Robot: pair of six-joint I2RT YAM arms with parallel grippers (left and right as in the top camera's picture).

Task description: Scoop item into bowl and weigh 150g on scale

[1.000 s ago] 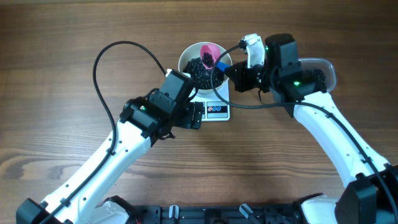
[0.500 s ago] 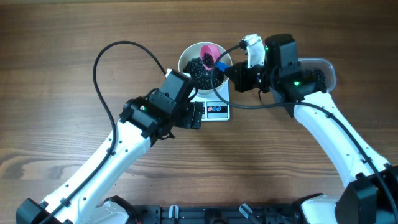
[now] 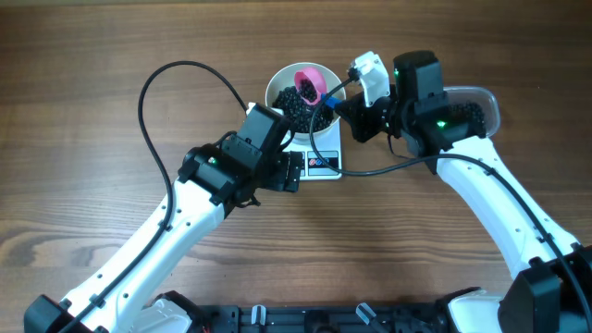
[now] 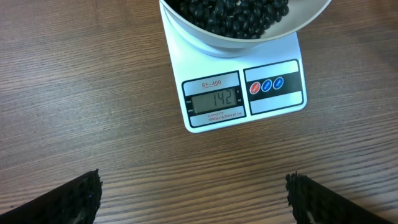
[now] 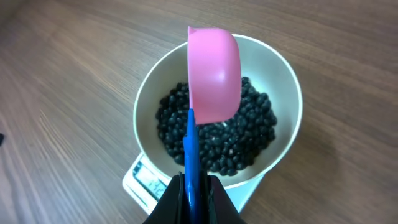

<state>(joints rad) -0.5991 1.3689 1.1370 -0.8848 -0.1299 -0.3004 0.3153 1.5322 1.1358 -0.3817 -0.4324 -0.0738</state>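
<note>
Beans (image 5: pixel 217 134) — many — fill one bowl (image 5: pixel 277 71) on one scale (image 4: pixel 183 62).

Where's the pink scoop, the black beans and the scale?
pink scoop (image 5: pixel 214 74), right wrist view, middle of its cup.
black beans (image 5: pixel 252 130), right wrist view, right side of the pile.
scale (image 4: pixel 214 99), left wrist view, on its display.

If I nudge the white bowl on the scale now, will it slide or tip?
Likely to slide rather than tip: the bowl looks wide and well loaded with beans, so bottom-heavy. It rests on the small scale, whose smooth top probably gives little grip. A hard bump could set round beans rolling out.
</note>
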